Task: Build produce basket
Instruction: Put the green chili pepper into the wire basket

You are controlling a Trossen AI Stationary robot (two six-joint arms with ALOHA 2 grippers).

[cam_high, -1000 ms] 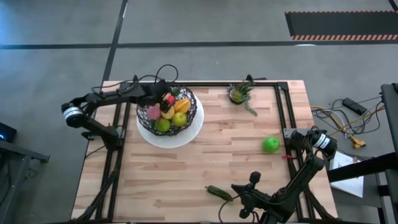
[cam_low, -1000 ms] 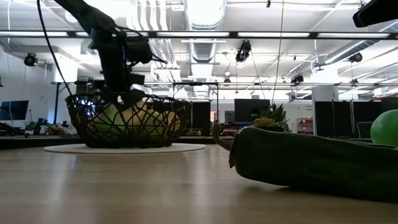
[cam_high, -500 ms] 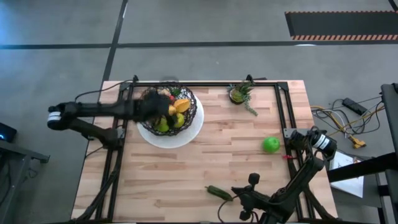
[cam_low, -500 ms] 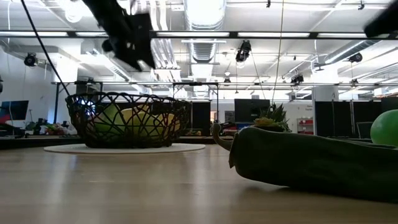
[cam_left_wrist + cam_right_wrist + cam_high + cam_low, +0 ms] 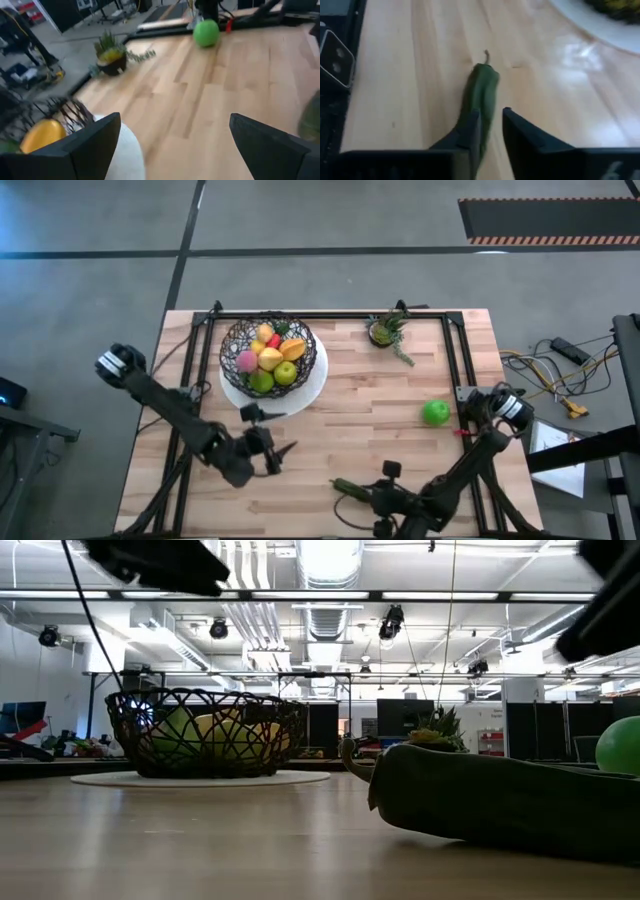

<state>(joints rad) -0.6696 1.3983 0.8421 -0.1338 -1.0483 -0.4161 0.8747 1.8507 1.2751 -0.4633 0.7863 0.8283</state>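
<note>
Green cucumber (image 5: 480, 97) – prob. light, stiff, slick (toy) – take mid-body; right gripper (image 5: 490, 132) narrowly parted, left gripper (image 5: 172, 145) wide, empty.

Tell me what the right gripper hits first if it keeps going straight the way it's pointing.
Most likely the dark green cucumber. In the right wrist view it lies on the table directly ahead of the right gripper, lined up with the narrow gap between its fingers. How near the fingertips are to it is unclear.
</note>
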